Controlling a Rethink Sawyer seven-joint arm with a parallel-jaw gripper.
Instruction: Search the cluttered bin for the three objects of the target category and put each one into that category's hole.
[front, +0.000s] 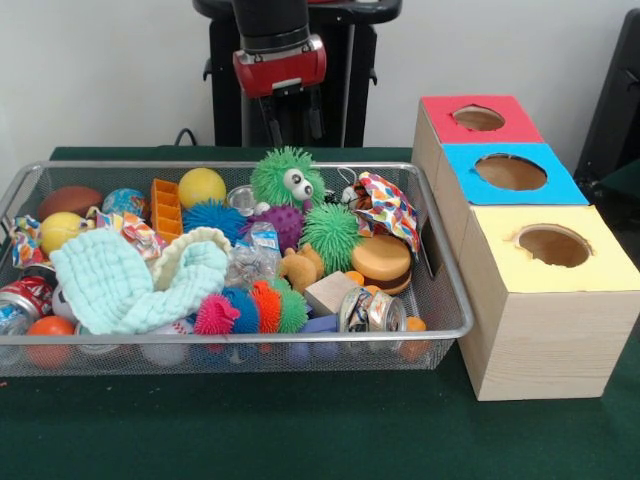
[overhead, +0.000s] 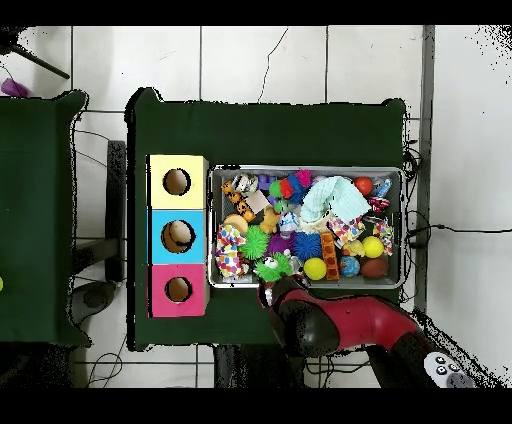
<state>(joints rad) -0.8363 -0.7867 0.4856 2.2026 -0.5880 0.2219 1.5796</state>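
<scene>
The silver wire-mesh bin sits on the green table, packed with toys, and also shows in the overhead view. Three wooden boxes with round holes stand beside it: red top, blue top, yellow top. My gripper hangs open and empty just behind the bin's far rim, above a green fuzzy toy with eyes. In the overhead view my gripper is at the bin's edge nearest the robot's base, near the red box.
The bin holds a yellow ball, spiky balls, a pale green cloth, crushed cans, a wooden burger, a wooden block and a patterned wrapper. Something tan shows inside the blue box's hole.
</scene>
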